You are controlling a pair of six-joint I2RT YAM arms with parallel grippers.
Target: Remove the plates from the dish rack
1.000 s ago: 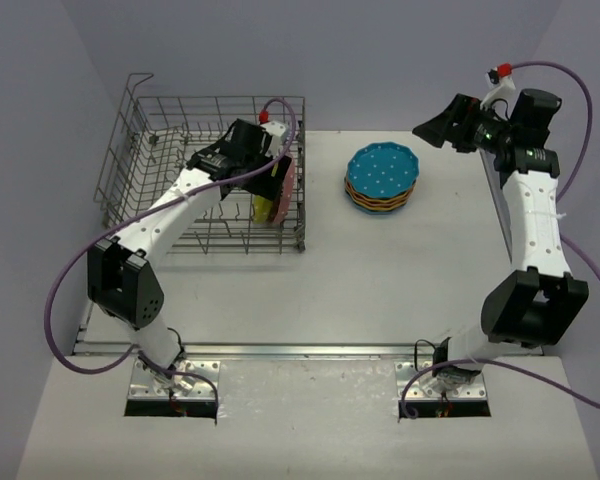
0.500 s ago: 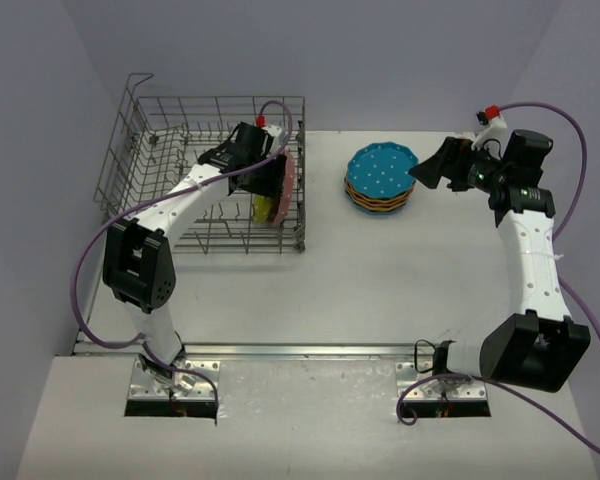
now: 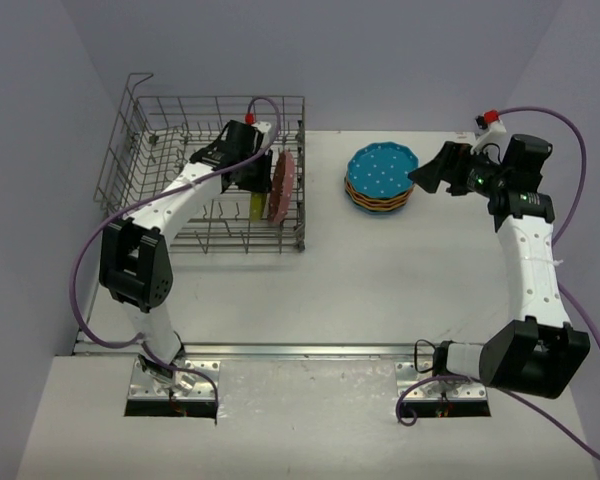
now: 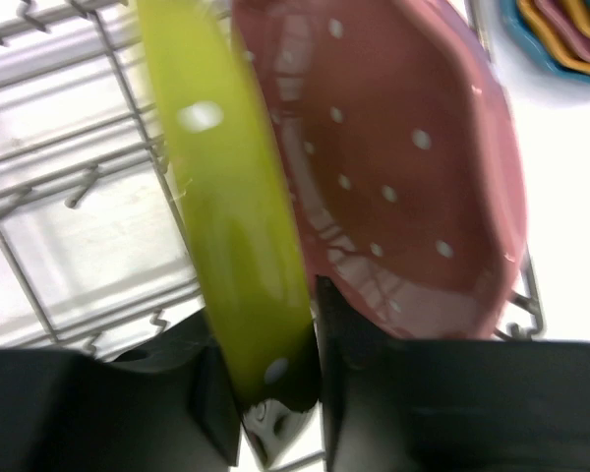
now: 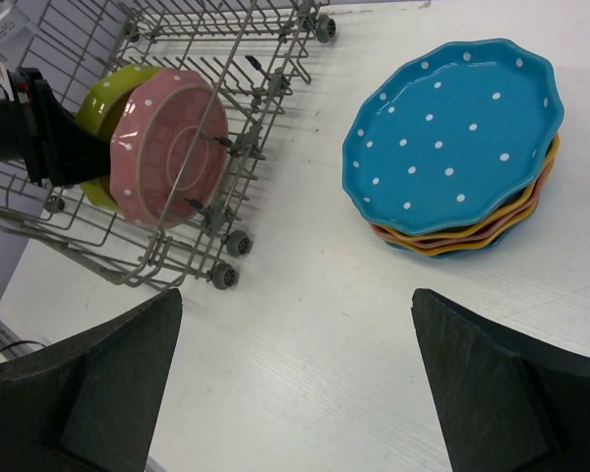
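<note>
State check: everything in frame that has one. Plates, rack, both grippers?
dish rack: upright on the table, two plates inside
left gripper: shut on the green plate
green plate: on edge in the rack, gripped
pink plate: on edge beside the green one, not gripped
plate stack: flat on the table outside the rack, blue on top
right gripper: open, empty, near the stack
</note>
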